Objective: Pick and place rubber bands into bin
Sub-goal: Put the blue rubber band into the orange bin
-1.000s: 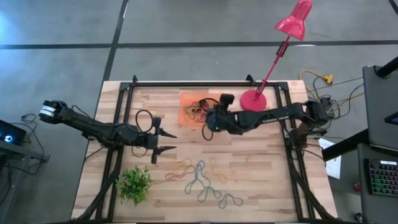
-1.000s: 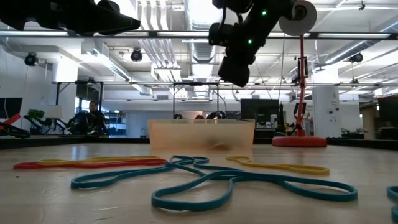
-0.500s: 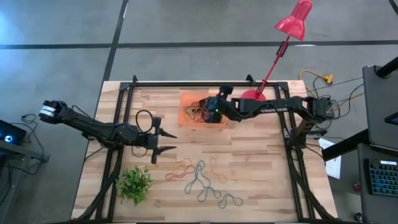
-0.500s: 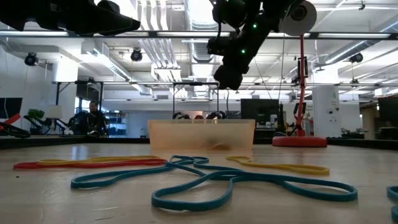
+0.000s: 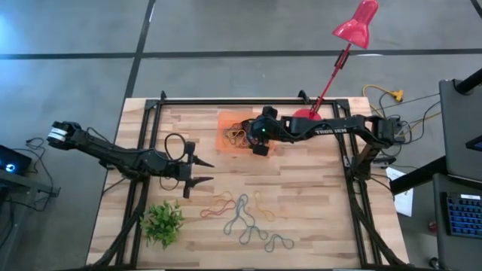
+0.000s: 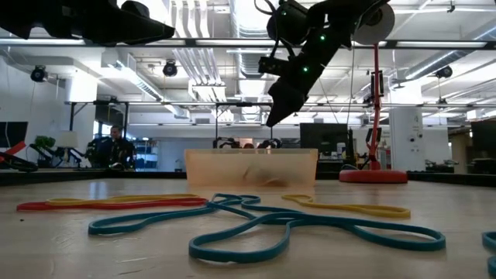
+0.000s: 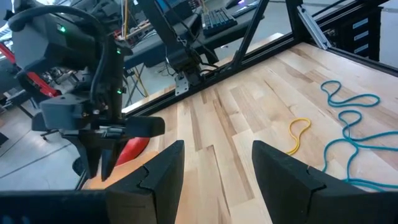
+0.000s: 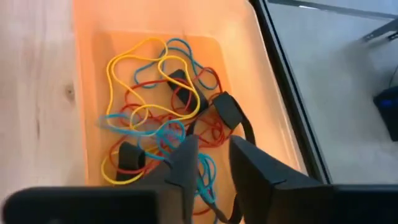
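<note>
Hovering above your bin at the surface's far edge, the right end effector stands slightly parted, gripping nothing; the left end effector waits partly open.

Seen past the left gripper, whose two dark jaws stand apart above the pale wooden desk, the right gripper hangs pointing down over the orange bin at the desk's far side. A yellow rubber band and looping teal rubber bands lie on the boards nearer by.
</note>
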Robot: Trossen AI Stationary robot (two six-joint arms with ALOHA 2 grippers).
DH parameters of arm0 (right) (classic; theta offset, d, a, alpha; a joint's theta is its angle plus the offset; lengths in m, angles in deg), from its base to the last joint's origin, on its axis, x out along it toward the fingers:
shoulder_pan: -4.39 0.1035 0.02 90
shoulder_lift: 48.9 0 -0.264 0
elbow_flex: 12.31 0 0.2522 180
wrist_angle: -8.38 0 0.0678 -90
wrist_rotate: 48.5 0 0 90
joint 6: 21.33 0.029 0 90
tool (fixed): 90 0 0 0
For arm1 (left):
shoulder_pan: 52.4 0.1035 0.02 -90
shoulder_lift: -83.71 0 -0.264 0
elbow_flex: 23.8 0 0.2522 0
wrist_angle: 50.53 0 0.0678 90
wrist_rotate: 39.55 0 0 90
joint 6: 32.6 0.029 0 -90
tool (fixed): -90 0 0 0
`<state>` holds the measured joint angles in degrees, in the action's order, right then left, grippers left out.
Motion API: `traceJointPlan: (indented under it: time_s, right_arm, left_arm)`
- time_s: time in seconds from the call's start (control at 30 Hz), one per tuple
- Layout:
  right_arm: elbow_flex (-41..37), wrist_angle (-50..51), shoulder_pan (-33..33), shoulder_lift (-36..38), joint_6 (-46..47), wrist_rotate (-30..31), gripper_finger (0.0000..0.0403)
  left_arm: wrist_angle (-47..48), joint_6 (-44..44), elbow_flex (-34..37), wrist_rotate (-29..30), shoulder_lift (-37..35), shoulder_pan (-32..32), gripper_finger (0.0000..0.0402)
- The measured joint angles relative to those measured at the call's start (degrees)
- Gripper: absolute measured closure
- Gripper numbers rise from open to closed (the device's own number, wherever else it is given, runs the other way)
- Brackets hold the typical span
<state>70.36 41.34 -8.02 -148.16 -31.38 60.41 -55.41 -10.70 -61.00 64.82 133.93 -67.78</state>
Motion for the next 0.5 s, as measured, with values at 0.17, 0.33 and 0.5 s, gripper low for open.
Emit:
traceJointPlan:
  time_s: [0.17, 0.33, 0.5]
  right_arm:
    - [-0.1, 0.7, 0.5, 0.0, 0.7, -3.3, 0.0267]
    - [-1.2, 1.5, 2.9, 0.6, -1.4, -10.2, 0.0238]
    - [-4.9, 1.7, 7.3, 4.1, -2.7, -10.0, 0.0230]
  left_arm:
    - [2.8, 1.2, 0.1, -1.2, 0.7, 0.0, 0.0228]
    - [1.7, 1.4, -1.3, -4.8, 6.4, 0.0, 0.0228]
    - [2.0, 1.3, -6.4, -8.0, 15.2, 0.0, 0.0228]
